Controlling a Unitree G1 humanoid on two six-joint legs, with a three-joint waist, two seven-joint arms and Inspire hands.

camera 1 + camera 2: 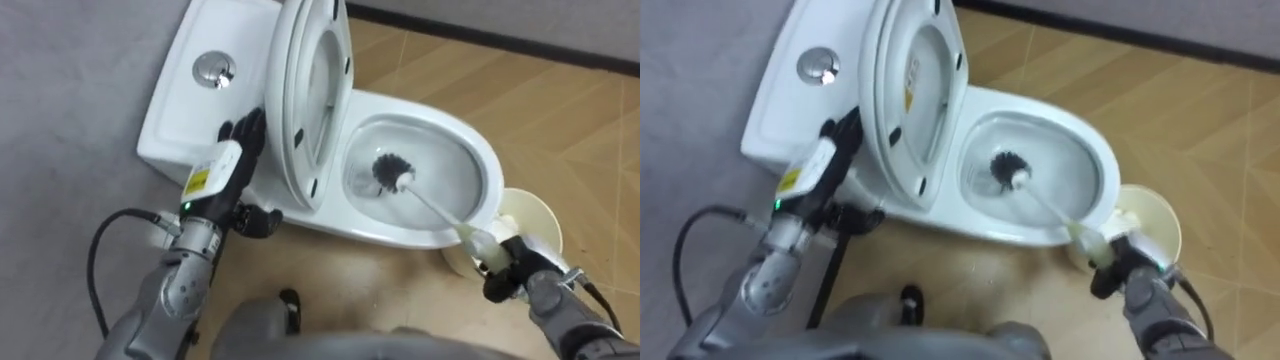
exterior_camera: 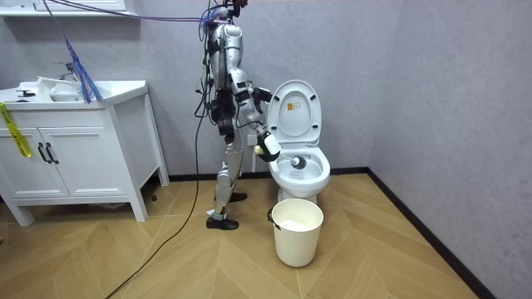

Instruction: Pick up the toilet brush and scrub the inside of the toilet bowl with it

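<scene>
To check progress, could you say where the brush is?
Left eye view: the brush is in the toilet bowl, right of the raised lid, held by the right hand.

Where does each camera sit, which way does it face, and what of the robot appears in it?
Left eye view: on the robot's head, looking down at the toilet; both arms show, left robot hand at the raised lid, right robot hand gripping the toilet brush.
Right eye view: just beside it, same downward look, same arms.
Room view: across the room, facing the toilet's front; robot standing beside it, head out of view.
Shared: toilet and bucket.
</scene>
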